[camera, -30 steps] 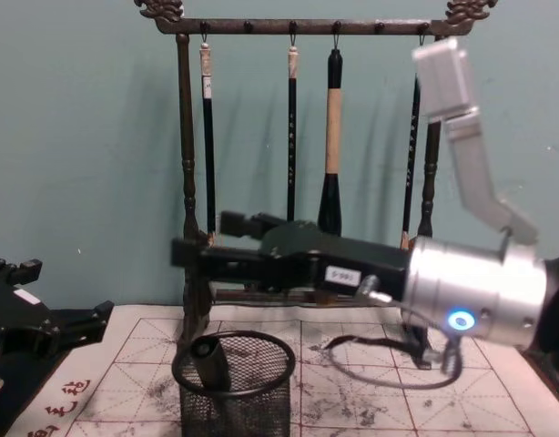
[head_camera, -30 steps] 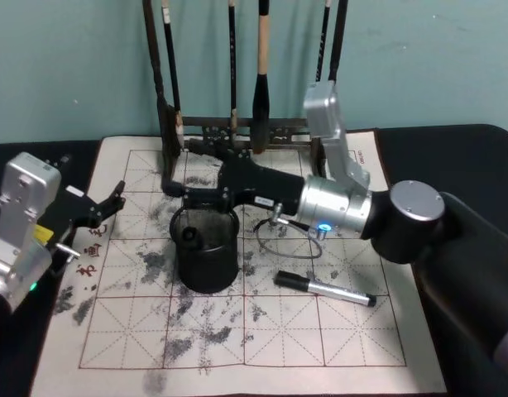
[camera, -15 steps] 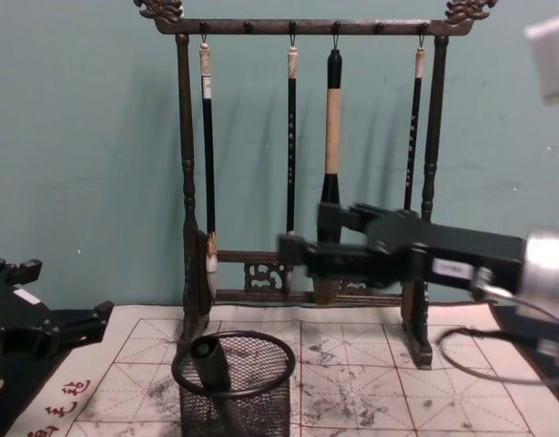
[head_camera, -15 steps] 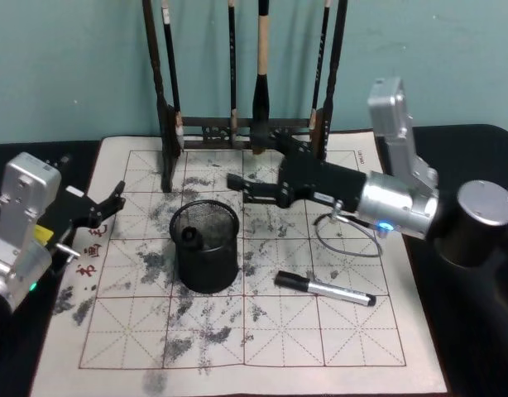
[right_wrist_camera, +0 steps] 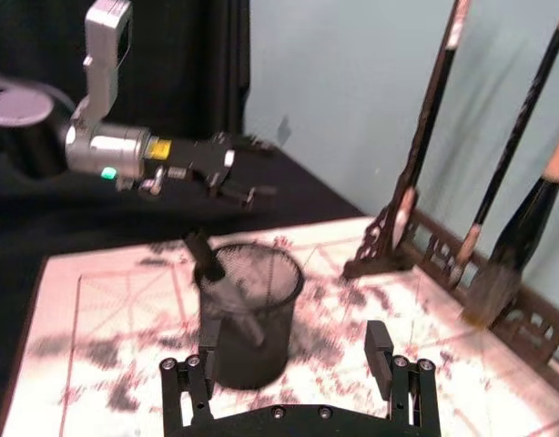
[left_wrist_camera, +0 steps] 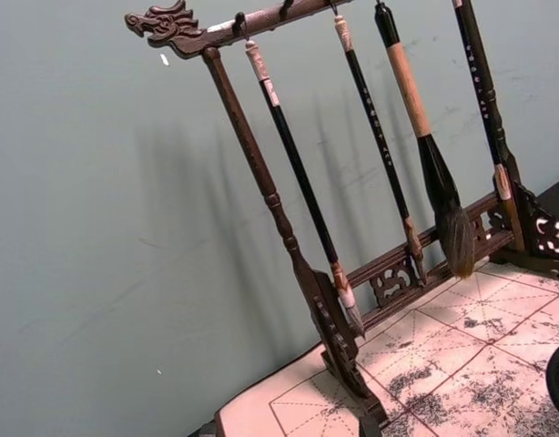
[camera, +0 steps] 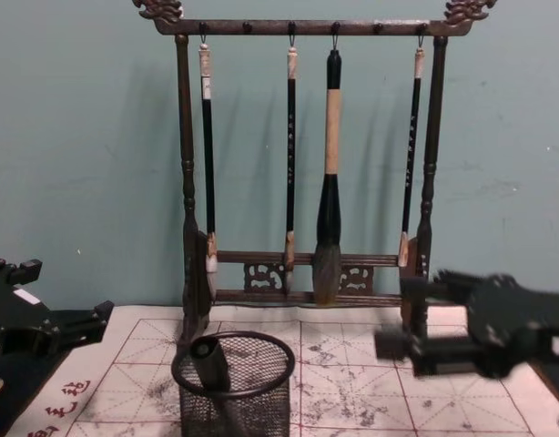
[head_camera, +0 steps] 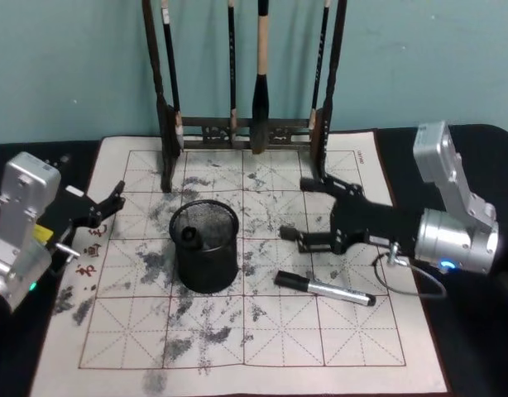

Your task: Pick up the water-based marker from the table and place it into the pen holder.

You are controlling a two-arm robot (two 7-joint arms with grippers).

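Observation:
A marker point(head_camera: 324, 288) with a black cap and silver-grey barrel lies flat on the white felt mat point(head_camera: 262, 347), right of the pen holder point(head_camera: 204, 246). The black mesh pen holder point(camera: 234, 387) point(right_wrist_camera: 248, 309) has another marker leaning inside it, its black end point(head_camera: 190, 236) point(camera: 209, 360) point(right_wrist_camera: 202, 250) near the rim. My right gripper point(head_camera: 304, 212) point(camera: 402, 317) point(right_wrist_camera: 284, 387) is open and empty, hovering right of the holder and just behind the lying marker. My left gripper point(head_camera: 105, 207) point(camera: 79, 323) point(right_wrist_camera: 238, 173) is parked open at the mat's left edge.
A tall dark wooden brush rack point(head_camera: 242, 124) point(camera: 307, 182) point(left_wrist_camera: 289, 255) with several hanging brushes stands along the mat's far edge. A grey cable loop point(head_camera: 411, 277) hangs under my right arm. The mat's nearest third is bare, ink-stained felt.
My right arm has drawn back to the right, from over the pen holder to beside it, with its gripper open and lower. The left arm and both markers have not moved.

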